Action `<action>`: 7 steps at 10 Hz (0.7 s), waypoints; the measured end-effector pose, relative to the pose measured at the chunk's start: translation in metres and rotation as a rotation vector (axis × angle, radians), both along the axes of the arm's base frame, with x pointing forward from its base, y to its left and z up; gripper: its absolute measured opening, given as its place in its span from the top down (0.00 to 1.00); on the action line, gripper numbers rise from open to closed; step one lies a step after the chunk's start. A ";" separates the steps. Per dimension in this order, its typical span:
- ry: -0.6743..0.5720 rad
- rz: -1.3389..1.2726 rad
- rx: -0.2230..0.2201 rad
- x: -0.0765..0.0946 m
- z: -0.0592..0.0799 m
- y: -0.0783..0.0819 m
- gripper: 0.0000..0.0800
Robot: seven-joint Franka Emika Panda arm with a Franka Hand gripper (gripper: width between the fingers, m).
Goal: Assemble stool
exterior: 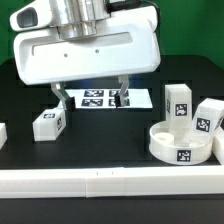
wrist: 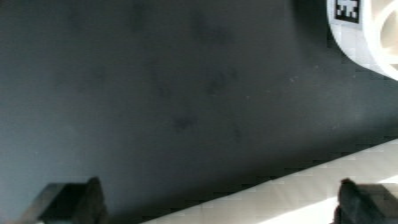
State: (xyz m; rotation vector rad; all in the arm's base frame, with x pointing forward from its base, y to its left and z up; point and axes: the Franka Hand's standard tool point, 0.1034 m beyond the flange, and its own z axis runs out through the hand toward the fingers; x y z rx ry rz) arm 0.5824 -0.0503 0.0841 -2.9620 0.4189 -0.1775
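Exterior view, round white seat point(exterior: 160, 147), tagged legs point(exterior: 178, 103)

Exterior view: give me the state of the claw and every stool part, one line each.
Claw: open, empty, above the table.
Round seat: flat on the table, one leg fitted.
Leg on the exterior view's left: resting on the table, apart from the seat, not gripped.
Leg in the seat: standing upright, not gripped.
Leg on the exterior view's right: tilted, not gripped.
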 end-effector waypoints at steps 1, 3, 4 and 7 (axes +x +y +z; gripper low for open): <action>-0.007 -0.003 -0.007 0.000 0.000 -0.004 0.19; -0.010 -0.048 -0.049 -0.018 -0.011 -0.033 0.19; -0.012 -0.058 -0.063 -0.022 -0.013 -0.043 0.19; 0.006 -0.073 -0.056 -0.026 -0.014 -0.057 0.19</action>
